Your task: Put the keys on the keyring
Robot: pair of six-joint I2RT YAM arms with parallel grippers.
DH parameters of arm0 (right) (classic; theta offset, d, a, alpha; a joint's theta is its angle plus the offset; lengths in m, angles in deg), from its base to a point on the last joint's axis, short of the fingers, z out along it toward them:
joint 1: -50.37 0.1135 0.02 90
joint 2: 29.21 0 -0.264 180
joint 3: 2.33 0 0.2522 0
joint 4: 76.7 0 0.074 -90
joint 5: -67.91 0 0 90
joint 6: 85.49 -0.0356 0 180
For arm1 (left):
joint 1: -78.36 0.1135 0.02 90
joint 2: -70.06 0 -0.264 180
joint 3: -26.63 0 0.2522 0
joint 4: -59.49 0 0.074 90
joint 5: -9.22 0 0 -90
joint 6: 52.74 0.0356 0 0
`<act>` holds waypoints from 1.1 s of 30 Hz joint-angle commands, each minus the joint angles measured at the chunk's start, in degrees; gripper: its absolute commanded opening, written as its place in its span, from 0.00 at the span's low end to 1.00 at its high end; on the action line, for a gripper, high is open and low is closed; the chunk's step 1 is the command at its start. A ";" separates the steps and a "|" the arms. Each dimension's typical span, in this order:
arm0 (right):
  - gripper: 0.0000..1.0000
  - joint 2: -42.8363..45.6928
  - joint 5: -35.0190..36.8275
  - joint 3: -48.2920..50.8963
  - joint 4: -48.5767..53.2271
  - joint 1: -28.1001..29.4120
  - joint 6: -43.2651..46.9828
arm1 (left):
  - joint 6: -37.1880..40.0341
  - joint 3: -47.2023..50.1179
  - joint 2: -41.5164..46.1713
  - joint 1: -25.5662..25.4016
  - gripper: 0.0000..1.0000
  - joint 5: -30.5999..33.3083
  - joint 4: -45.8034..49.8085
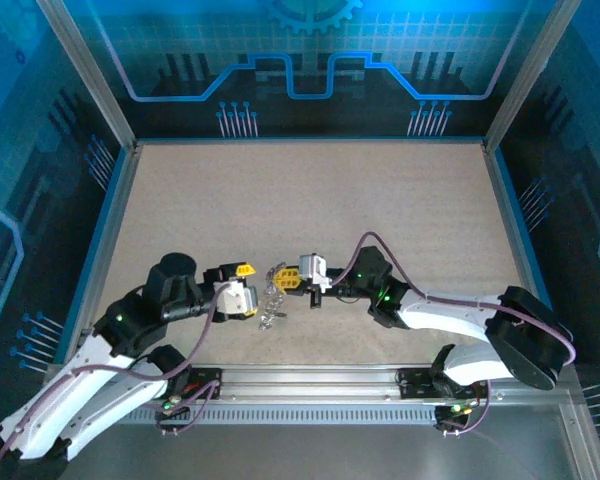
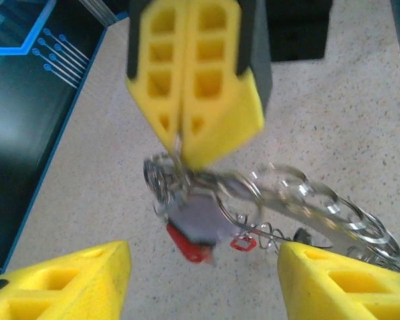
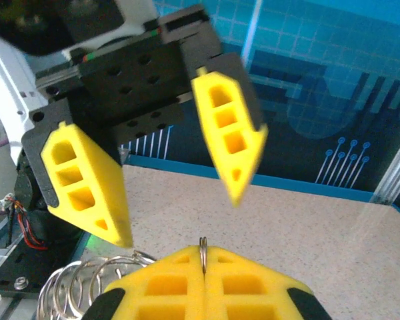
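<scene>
Right pincer closed, pinching the thin ring. Keys hang beneath it. My left pincer spread wide, fingers flanking the keys.

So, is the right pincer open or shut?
Shut: the right pincer has its yellow fingers pressed together on the keyring.

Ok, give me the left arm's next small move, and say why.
Probably ease the left gripper forward and close it on the keys. It stands open on either side of the bunch, which hangs from the right gripper, shut on its top.
</scene>
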 commanded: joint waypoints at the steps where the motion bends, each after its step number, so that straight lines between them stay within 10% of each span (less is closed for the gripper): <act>1: 0.00 3.03 0.56 0.19 -0.90 -0.79 2.23 | 2.35 1.89 3.46 0.30 0.62 1.54 -2.09; 11: 0.00 3.13 -1.28 -1.37 1.65 -1.30 4.47 | -8.01 -5.32 -4.74 0.81 0.42 -3.73 -4.58; 26: 0.00 5.16 -0.70 -0.35 1.14 -1.16 3.88 | -6.79 -7.16 -13.35 1.17 0.41 -13.93 -1.37; 33: 0.00 5.00 -1.70 -0.70 1.18 -1.00 4.45 | -5.36 -8.16 -15.36 1.49 0.22 -13.47 0.78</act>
